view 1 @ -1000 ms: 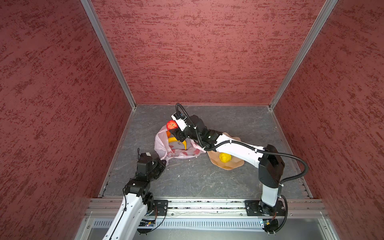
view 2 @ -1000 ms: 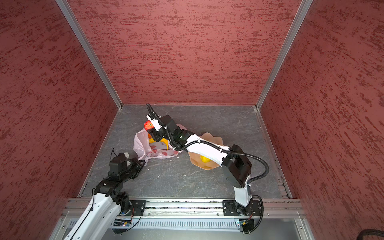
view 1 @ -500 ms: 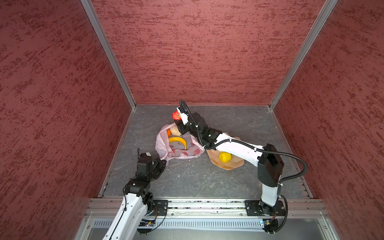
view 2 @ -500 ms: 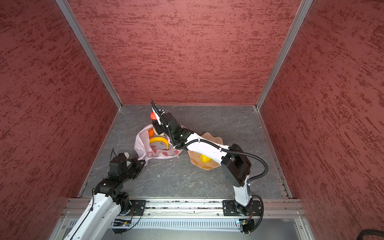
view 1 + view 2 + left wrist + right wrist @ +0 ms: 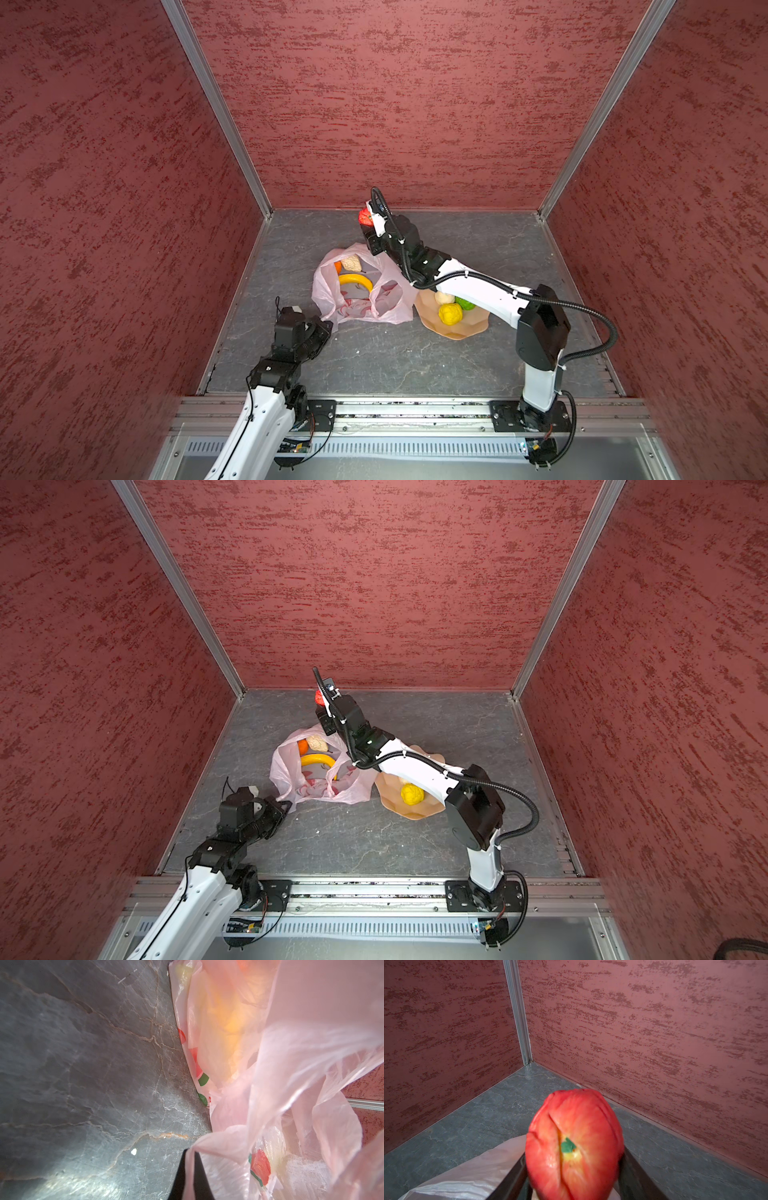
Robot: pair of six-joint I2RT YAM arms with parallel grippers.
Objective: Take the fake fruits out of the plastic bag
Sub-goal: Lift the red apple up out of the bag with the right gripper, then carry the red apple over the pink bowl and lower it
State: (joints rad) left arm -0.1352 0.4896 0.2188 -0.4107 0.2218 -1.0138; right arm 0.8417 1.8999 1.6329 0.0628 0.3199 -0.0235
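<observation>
Right tool (image 5: 573,1154) clasps a round red toy fruit (image 5: 574,1126); left tool (image 5: 327,328) pinches the crinkly pale-pink plastic bag (image 5: 351,309) at its lower-left corner.

Grey tabletop (image 5: 415,365), veined like marble. Lying directly on it: crinkled pale-pink plastic bag (image 5: 390,313) and, just beside, tan wavy-edged plate (image 5: 471,328).

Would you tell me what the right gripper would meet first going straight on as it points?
No object stands ahead. The right gripper, shut on the red fruit, points toward the back wall, likely meeting it or the floor at its foot first; depth is unclear.
</observation>
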